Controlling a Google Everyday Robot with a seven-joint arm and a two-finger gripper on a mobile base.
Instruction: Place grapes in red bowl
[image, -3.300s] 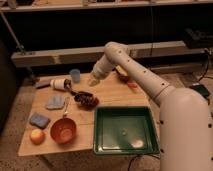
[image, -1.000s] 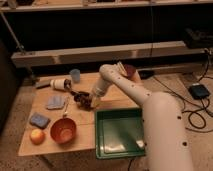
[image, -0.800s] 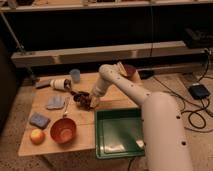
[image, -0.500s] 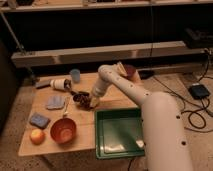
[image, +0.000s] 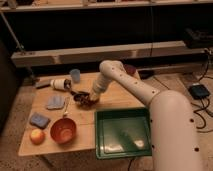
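Observation:
The grapes (image: 81, 98) are a dark reddish-brown lumpy bunch lying on the wooden table (image: 116, 98) near its middle. My gripper (image: 92, 97) is down on the bunch's right side, at the end of the white arm that reaches in from the right. The red bowl (image: 63, 131) sits empty near the table's front left, well below and left of the grapes.
A green tray (image: 123, 133) lies at the front right. A round orange-yellow fruit (image: 37, 136) and a blue sponge (image: 39, 120) are left of the bowl. A blue cloth (image: 56, 102), a white bottle (image: 61, 84) and a blue cup (image: 75, 75) stand behind. A dark maroon bowl (image: 131, 71) is behind the arm.
Since 3.3 s ago the arm has lowered from above the table's back down onto the grapes. Over the last second it has started to rise.

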